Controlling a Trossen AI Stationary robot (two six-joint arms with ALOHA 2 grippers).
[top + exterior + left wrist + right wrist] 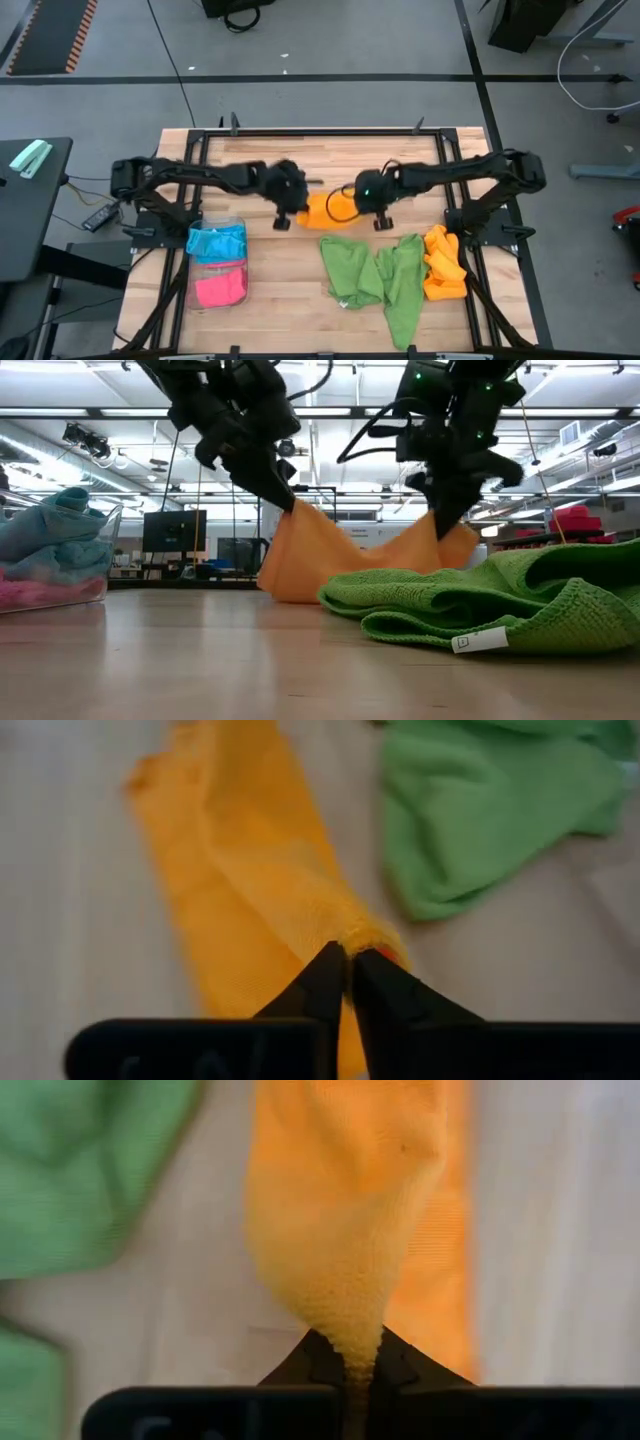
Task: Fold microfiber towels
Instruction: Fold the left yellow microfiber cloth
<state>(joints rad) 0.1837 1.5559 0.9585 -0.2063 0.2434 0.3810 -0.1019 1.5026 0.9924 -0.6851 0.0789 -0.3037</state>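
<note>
An orange towel [325, 209] hangs between my two grippers near the table's middle, its lower part on the wood [300, 585]. My left gripper [288, 216] is shut on its left end. My right gripper [372, 215] is shut on its right end. Green towels [375, 275] lie crumpled nearer the front edge. More orange towels [443, 265] are piled at the right. Blue [215, 240] and pink [220, 287] towels sit in a clear tray. My left gripper pinches a bunched corner of the orange towel [365, 935] between its two fingers, from above, pointing down. The cloth hangs below, slack, its lower part on the table. My right gripper pinches the other bunched end [350, 1345] between its fingers from above. The cloth sags from it toward the table.
The clear plastic tray [240, 222] stands at the table's left. The green towels [480, 605] lie close in front of the orange one, one with a white tag [478, 641]. Bare wood shows at the far side [330, 150].
</note>
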